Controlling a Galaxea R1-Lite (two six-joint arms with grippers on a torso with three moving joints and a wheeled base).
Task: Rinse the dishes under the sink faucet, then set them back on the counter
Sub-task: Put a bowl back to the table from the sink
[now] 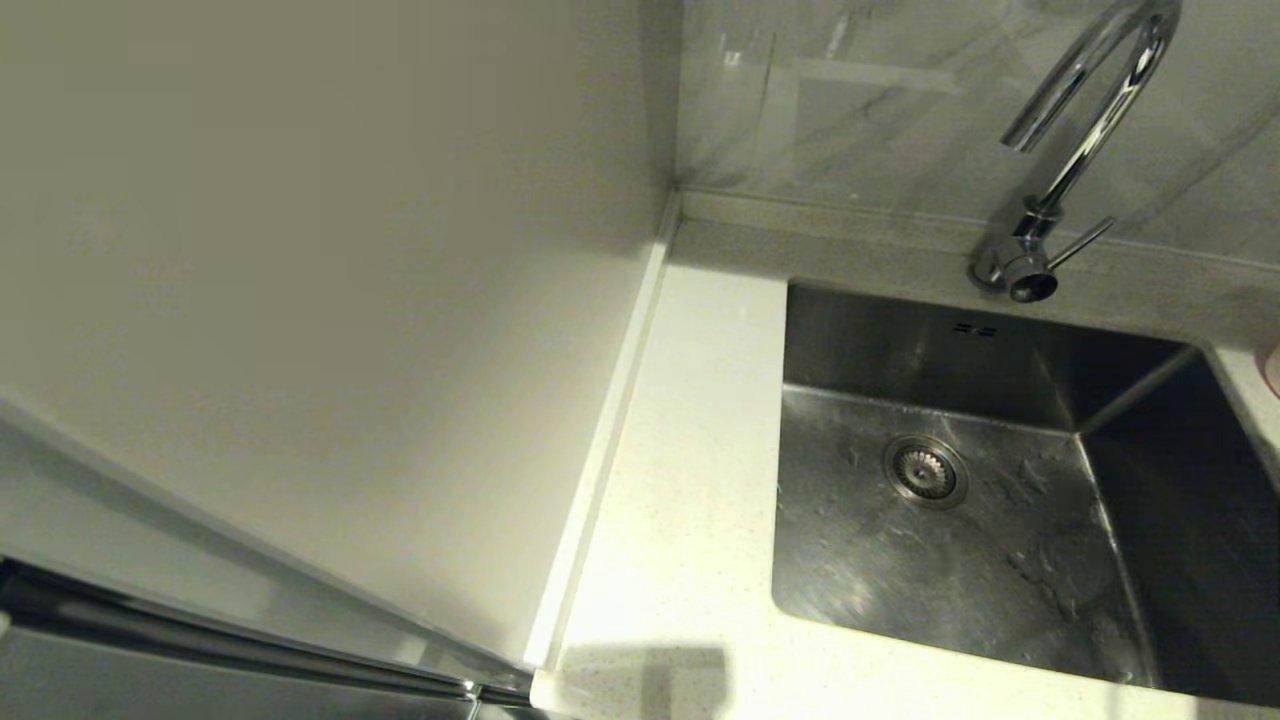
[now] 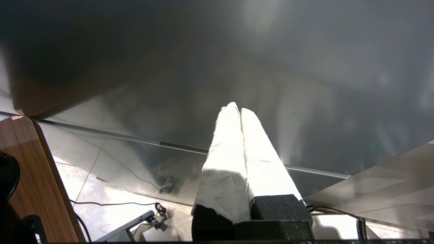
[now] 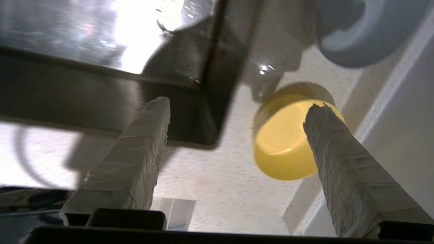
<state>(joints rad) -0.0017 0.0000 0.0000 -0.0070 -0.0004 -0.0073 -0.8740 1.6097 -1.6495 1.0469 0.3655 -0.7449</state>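
Note:
A yellow-green bowl point(image 3: 284, 142) stands upright on the white speckled counter point(image 3: 210, 183), close to the sink's corner point(image 3: 200, 112). My right gripper point(image 3: 239, 105) hangs open above the counter with nothing between its fingers. One finger point(image 3: 339, 159) overlaps the bowl's rim, and I cannot tell whether it touches. A light grey bowl point(image 3: 359, 34) sits just beyond the yellow-green one. In the head view a pink sliver point(image 1: 1274, 368) shows at the right edge beside the sink point(image 1: 950, 560). The chrome faucet point(image 1: 1085, 130) arches over the basin. Neither gripper shows in the head view.
My left gripper point(image 2: 236, 107) is shut and parked low, facing a dark glossy panel, with floor and cables below. A raised edge strip point(image 1: 610, 430) and an off-white wall panel point(image 1: 300, 300) border the counter point(image 1: 680, 480) left of the sink.

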